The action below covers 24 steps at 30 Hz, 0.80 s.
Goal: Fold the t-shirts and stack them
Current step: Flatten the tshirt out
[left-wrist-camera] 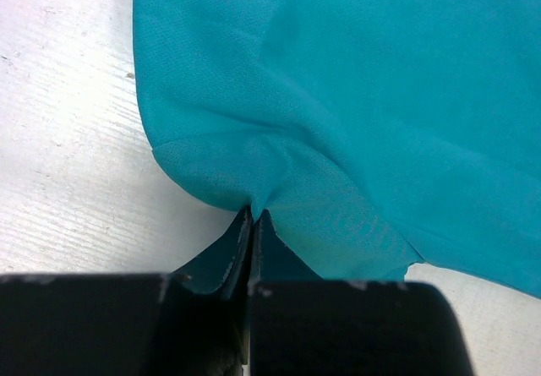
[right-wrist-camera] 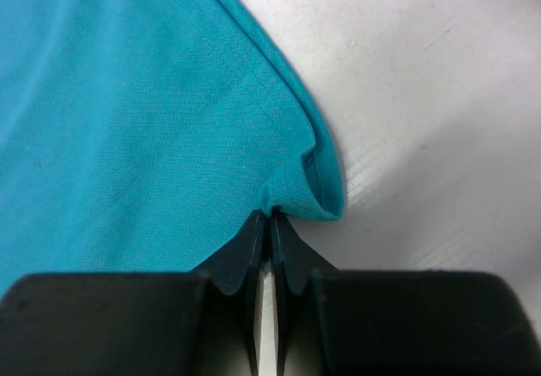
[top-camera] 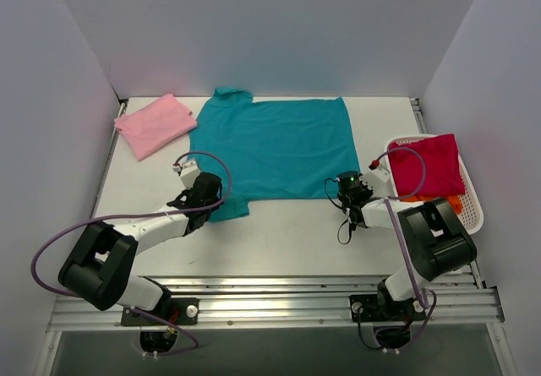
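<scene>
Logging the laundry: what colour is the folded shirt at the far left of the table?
The folded shirt is light pink, clearest in the top external view.

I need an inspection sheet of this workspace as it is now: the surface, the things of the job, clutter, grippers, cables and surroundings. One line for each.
Surface: white table, bare between the shirt and the arm bases.
Job's things: teal t-shirt spread flat mid-table; pink t-shirt folded at far left; magenta t-shirt lying over an orange t-shirt, mostly hidden, in a white basket at right.
Clutter: nothing seen.
Grippers: left gripper, jaws shut on the teal t-shirt's near left corner; right gripper, jaws shut on its near right hem corner.
Cables: purple cables loop loosely along both arms.
Surroundings: plain walls on three sides; metal rail at the near edge.
</scene>
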### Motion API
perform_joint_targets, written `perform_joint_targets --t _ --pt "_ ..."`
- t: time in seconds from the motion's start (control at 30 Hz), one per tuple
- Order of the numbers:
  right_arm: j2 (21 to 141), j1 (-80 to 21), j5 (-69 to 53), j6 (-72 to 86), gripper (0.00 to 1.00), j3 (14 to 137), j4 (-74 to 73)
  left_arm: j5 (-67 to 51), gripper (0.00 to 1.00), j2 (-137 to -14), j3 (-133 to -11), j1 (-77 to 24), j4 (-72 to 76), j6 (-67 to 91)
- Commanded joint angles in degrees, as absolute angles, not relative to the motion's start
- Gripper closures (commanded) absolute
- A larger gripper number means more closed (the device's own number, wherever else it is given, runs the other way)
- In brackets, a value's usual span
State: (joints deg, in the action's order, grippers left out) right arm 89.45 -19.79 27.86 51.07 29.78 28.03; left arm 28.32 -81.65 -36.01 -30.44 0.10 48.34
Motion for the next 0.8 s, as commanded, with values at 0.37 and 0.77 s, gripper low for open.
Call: perform_joint_targets --t 0.37,0.77 --pt "72.1 -21.6 25.9 53.0 1.00 24.5 15.8 32.5 0.98 -58.0 -34.0 -37.0 -19.4 53.5" --pt "63.9 -26.0 28.1 54.7 1.00 24.2 6.9 31.6 0.98 -52.6 -29.4 -37.3 -22.6 55.2"
